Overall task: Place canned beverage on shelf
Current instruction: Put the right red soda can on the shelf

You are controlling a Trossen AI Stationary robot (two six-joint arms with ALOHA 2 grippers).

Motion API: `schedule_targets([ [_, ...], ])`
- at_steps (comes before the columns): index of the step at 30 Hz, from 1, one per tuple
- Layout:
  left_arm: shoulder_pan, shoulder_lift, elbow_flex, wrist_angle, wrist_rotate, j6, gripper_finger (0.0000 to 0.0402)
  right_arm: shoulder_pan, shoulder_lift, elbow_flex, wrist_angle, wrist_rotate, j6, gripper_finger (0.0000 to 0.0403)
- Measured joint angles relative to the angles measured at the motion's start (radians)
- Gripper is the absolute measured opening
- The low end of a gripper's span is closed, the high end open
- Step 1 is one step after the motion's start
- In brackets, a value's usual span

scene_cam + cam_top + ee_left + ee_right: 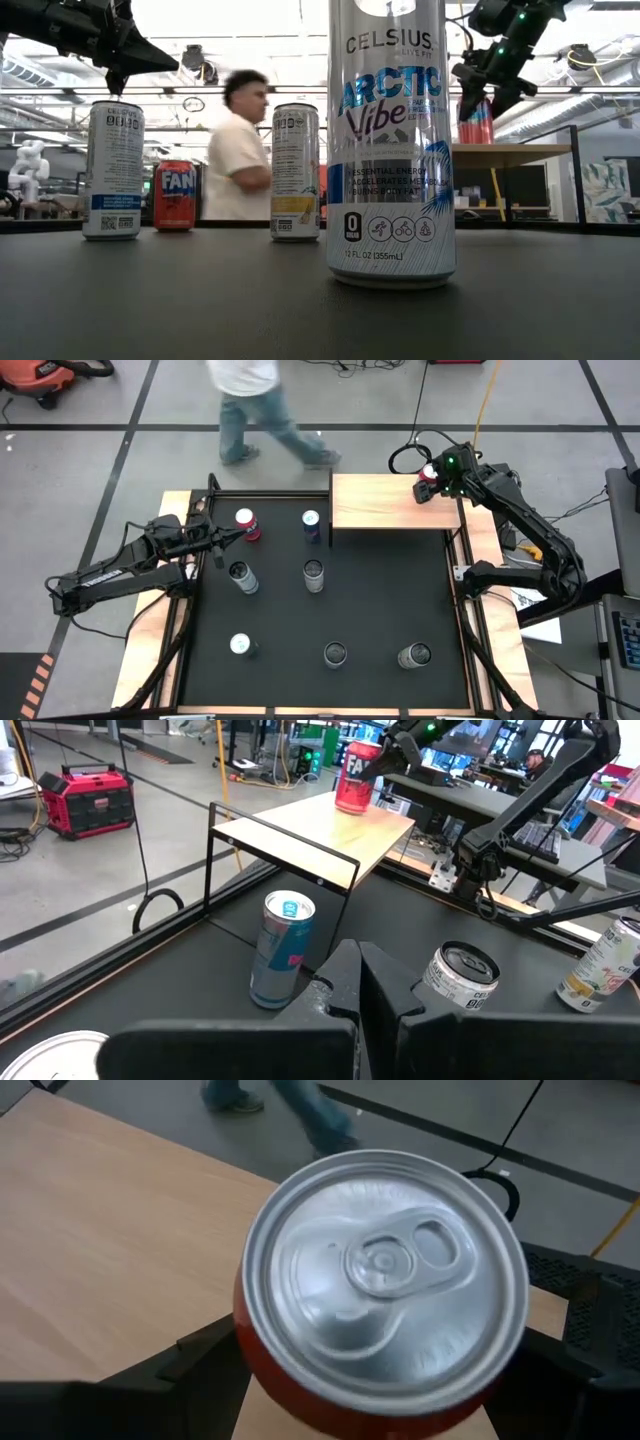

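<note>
The left gripper [243,532] hung clenched and empty over the table's [380,610] far left, above a red can [247,525]. At the shelf's [380,505] right edge, the right gripper [428,482] grasped another red can [380,1295], standing on the wood.

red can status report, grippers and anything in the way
Right gripper shut on red Fanta can, at the wooden shelf's right end. Left gripper shut, empty, waiting over the mat. Shelf top shows bare wood elsewhere.
</note>
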Motion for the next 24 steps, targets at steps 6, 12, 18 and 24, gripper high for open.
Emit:
schedule_targets([
  [6, 0.000, 0.000, 0.000, 0.000, 0.000, -0.001, 0.0000, 0.000, -0.001, 0.000, -0.016, 0.000, 0.000, 0.0313],
  [12, 0.000, 0.000, 0.000, -0.001, 0.000, -0.027, 0.0000, 0.000, -0.002, 0.000, -0.025, -0.001, -0.021, 0.0313],
  [18, 0.000, 0.000, 0.000, -0.003, 0.000, -0.027, 0.0000, 0.000, -0.002, 0.000, -0.027, -0.003, -0.030, 0.0313],
  [24, 0.000, 0.000, 0.000, -0.003, 0.000, -0.027, 0.0000, 0.000, -0.002, 0.000, -0.028, -0.004, -0.038, 0.0313],
])
